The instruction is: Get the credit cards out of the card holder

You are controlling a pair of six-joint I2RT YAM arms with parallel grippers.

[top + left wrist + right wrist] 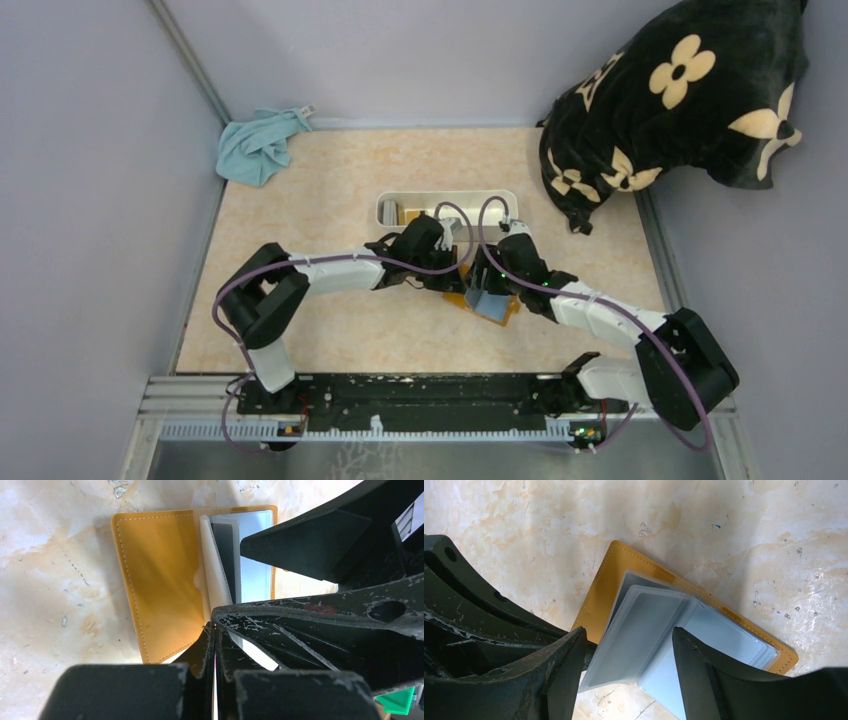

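The card holder (468, 300) lies open on the table; it is orange-brown, with clear plastic sleeves standing up from its spine. In the left wrist view its cover (160, 580) lies flat and a pale sleeve (215, 575) runs into my left gripper (216, 627), which is shut on its edge. My right gripper (629, 635) is open, its fingers (704, 670) on either side of the raised sleeves. A pale blue-grey card (644, 630) seems to sit in the raised sleeve. I cannot make out the tan-gold card in the holder.
A long white tray (500, 196) stands just behind the holder, with small tan things in its left end. A crumpled blue cloth (258, 145) lies at the back left. A black flowered cushion (680, 95) fills the back right corner. Grey walls close in the table.
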